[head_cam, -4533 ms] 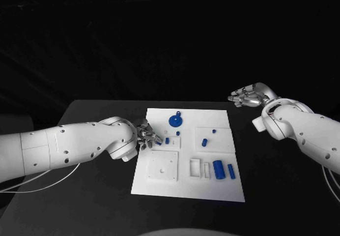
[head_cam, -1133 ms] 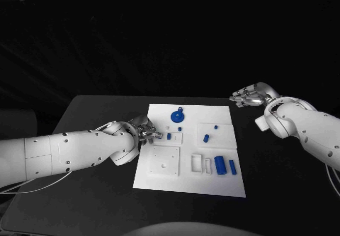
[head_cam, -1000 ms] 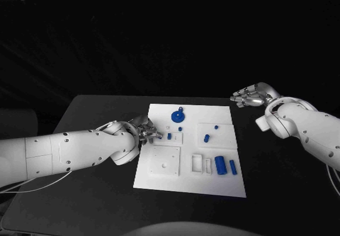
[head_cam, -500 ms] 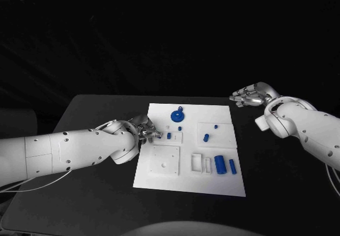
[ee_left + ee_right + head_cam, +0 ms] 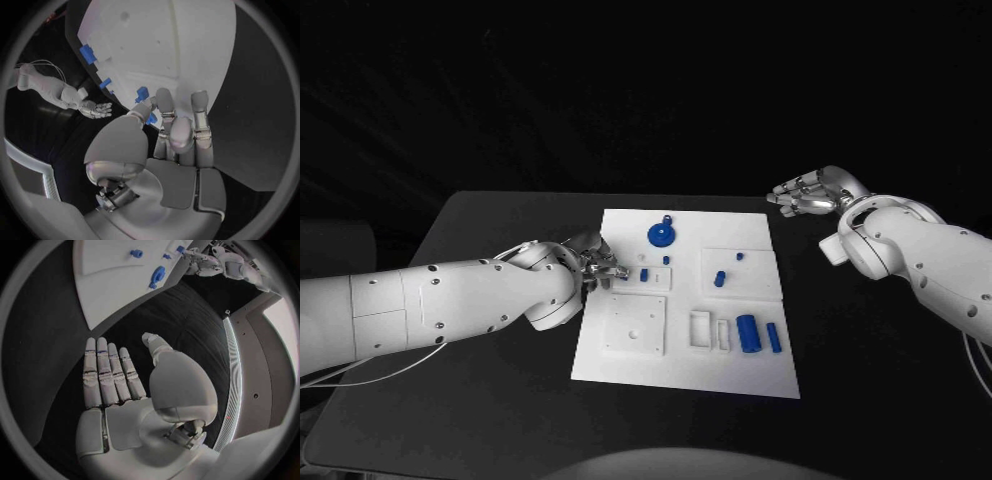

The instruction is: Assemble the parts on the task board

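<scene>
Your task board [image 5: 733, 375] lies in the middle of the black counter [image 5: 488, 240], with bare counter open on both its long sides and toward the far edge. Your left hand [image 5: 596, 265] sits at the board's left edge, beside a small raised white block [image 5: 643, 281]. Its fingers [image 5: 164, 102] are drawn together around a small blue part [image 5: 142, 94] near that block; whether they actually grip it, you cannot tell.

Your right hand [image 5: 808, 193] hangs over bare counter off the board's far right corner, well apart from every part, fingers [image 5: 103, 370] held straight and side by side, holding nothing.

On the board, a blue disc [image 5: 659, 237] lies near the far edge, two blue cylinders [image 5: 747, 333] lie side by side near the right edge, and a white square plate [image 5: 633, 326] sits toward the near left.
</scene>
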### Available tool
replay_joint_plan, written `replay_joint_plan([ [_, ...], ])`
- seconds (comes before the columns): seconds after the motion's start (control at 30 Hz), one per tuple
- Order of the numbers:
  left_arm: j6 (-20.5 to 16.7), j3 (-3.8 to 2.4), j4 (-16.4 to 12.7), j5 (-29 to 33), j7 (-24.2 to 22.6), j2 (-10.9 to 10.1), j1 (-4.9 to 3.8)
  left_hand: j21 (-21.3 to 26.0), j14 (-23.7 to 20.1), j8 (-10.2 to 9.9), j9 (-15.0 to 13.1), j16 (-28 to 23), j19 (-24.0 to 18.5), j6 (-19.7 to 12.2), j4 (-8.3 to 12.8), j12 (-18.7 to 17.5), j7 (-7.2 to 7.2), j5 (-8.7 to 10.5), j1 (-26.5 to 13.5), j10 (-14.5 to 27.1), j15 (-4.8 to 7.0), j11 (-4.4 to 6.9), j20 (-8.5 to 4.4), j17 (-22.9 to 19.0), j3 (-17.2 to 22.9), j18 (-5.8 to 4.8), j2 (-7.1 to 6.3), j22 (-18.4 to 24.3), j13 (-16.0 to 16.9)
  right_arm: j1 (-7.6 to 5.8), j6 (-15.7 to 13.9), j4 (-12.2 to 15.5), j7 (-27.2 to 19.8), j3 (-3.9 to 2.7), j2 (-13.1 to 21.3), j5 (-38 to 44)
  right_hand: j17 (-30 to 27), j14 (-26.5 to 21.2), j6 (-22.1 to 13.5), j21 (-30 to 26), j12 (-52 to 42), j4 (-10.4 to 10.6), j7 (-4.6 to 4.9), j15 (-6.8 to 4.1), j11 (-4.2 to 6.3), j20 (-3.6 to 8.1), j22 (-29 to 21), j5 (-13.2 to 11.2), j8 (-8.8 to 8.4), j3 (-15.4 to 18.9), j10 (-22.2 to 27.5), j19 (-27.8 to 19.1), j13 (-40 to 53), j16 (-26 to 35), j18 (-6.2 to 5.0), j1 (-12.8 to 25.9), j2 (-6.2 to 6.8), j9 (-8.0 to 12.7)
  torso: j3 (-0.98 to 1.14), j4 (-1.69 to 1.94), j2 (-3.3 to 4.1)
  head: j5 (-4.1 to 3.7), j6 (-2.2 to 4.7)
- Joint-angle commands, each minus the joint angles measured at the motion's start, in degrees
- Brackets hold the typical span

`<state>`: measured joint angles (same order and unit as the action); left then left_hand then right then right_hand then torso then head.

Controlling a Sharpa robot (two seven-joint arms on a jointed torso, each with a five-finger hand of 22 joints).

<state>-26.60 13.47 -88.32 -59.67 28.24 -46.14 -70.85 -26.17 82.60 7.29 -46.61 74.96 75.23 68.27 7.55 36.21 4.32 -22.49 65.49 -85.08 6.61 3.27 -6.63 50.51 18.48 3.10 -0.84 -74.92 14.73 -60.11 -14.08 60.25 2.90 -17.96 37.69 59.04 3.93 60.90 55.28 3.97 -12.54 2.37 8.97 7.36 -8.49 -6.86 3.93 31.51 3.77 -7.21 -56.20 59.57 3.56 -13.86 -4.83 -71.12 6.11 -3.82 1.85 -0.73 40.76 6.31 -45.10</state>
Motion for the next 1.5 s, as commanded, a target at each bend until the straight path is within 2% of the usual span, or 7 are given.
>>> replay_joint_plan([
  [0.03, 3.4, 0.50, 0.6, -0.4, 2.7, -0.1, 0.54, -0.2, 0.1, 1.8, 1.6, 0.5, 0.0, 5.0, 0.8, 0.4, -5.90, -0.24, 0.4, -1.7, 0.30, 1.38, 0.34, 0.1, 0.8, 0.65, 0.40, -1.0, -0.2, 0.03, 0.8, 0.0, -0.6, 0.00, 0.0, 0.0, -0.1, -0.5, -0.1, 0.0, -0.3, 0.3, 0.48, -0.02, 0.00, -0.10, -0.1, 0.3, -0.14, 0.2, 0.2, -0.5, -0.1, 0.1, 0.34, -0.4, -0.08, 0.1, 0.03, 0.00, 0.00, 0.07, 0.05],
  [0.2, 3.7, 0.50, 0.8, -0.6, 2.6, 0.0, 0.54, -0.3, 0.1, 2.4, 2.1, 0.5, 0.0, 4.8, 0.9, 0.4, -5.91, -0.26, 0.4, -1.7, 0.30, 1.39, 0.37, 0.2, 0.8, 0.66, 0.40, -1.0, -0.3, 0.05, 0.9, 0.0, -0.6, 0.00, 0.0, 0.0, -0.1, -0.5, -0.1, 0.0, -0.3, 0.3, 0.48, -0.02, 0.00, -0.10, -0.1, 0.3, -0.14, 0.2, 0.2, -0.5, -0.1, 0.1, 0.34, -0.4, -0.08, 0.1, 0.01, -0.01, 0.00, 0.04, 0.00],
  [0.23, 3.8, 0.50, 0.8, -0.6, 2.6, 0.0, 0.54, -0.5, 0.0, 5.9, 5.3, 0.6, -0.1, 3.5, 0.9, 0.6, -5.92, -0.32, 0.3, -1.7, 0.26, 1.37, 0.44, 0.1, 0.7, 0.76, 0.50, -1.0, -0.7, 0.05, 0.9, 0.0, -0.6, 0.00, 0.0, 0.0, -0.1, -0.5, -0.1, 0.0, -0.3, 0.3, 0.48, -0.02, 0.00, -0.10, -0.1, 0.3, -0.14, 0.2, 0.2, -0.5, -0.1, 0.1, 0.34, -0.4, -0.08, 0.1, 0.01, -0.02, 0.00, 0.04, 0.01],
  [0.9, 4.3, 0.50, 1.6, -0.6, 2.2, 1.2, 0.54, -0.4, 0.1, 6.4, 5.4, 0.8, -0.1, 3.6, 0.2, 1.1, -6.03, 0.42, 0.5, -1.8, 0.25, 1.32, 0.54, 0.5, 0.1, 0.77, 0.33, -0.9, -1.4, 0.06, 0.9, 0.0, -0.6, 0.00, -0.1, 0.0, -0.1, -0.5, -0.1, 0.0, -0.3, 0.6, 0.47, -0.01, -0.01, -0.11, -0.1, 0.4, -0.14, 0.2, 0.3, -0.5, -0.1, 0.1, 0.34, -0.5, -0.04, 0.1, 0.02, -0.05, 0.00, -0.09, 0.03],
  [1.13, 4.9, 0.50, 1.8, -0.9, 2.2, 1.5, 0.53, -0.5, 0.2, 7.5, 3.0, 1.2, -0.1, 3.4, -0.3, 2.2, -6.24, 0.50, 0.6, -1.8, 0.23, 1.44, 0.80, 1.2, 0.0, 0.95, 0.30, -1.0, -4.3, 0.07, 0.6, 0.1, -0.8, 0.00, -0.1, 0.0, -0.1, -0.5, 0.0, 0.0, -0.3, 0.8, 0.45, -0.04, 0.00, -0.11, -0.1, 0.5, -0.12, 0.2, 0.2, -0.5, -0.1, 0.0, 0.33, -0.6, -0.01, 0.0, 0.08, -0.01, 0.03, -0.24, -0.03],
  [1.2, 5.0, 0.49, 1.8, -1.1, 2.2, 1.6, 0.53, -0.5, 0.2, 9.3, 0.4, 1.2, -0.2, 3.0, -0.5, 2.2, -6.58, 0.48, 0.5, -1.8, 0.28, 1.62, 0.83, 1.2, -0.3, 0.91, 0.26, -0.9, -4.2, 0.07, 0.6, 0.1, -0.8, 0.00, -0.1, 0.0, -0.1, -0.5, 0.0, 0.0, -0.3, 0.8, 0.45, -0.04, 0.00, -0.11, -0.1, 0.5, -0.12, 0.2, 0.2, -0.5, -0.1, 0.0, 0.33, -0.6, -0.01, 0.0, 0.05, 0.00, 0.02, -0.26, 0.00],
  [1.5, 5.5, 0.49, 1.9, -1.4, 2.1, 1.8, 0.53, -0.5, 0.2, 9.3, -0.2, 1.1, -0.2, 2.9, -0.6, 2.1, -6.55, 0.58, 0.6, -1.8, 0.27, 1.56, 0.81, 1.1, -0.2, 0.94, 0.17, -0.9, -4.1, 0.07, 0.7, 0.1, -0.7, 0.00, -0.1, -0.1, -0.1, -0.5, 0.0, 0.0, -0.3, 0.8, 0.45, -0.04, 0.00, -0.11, -0.1, 0.5, -0.12, 0.2, 0.2, -0.5, -0.1, 0.0, 0.33, -0.6, -0.01, 0.0, 0.04, -0.01, 0.01, -0.40, -0.09],
])
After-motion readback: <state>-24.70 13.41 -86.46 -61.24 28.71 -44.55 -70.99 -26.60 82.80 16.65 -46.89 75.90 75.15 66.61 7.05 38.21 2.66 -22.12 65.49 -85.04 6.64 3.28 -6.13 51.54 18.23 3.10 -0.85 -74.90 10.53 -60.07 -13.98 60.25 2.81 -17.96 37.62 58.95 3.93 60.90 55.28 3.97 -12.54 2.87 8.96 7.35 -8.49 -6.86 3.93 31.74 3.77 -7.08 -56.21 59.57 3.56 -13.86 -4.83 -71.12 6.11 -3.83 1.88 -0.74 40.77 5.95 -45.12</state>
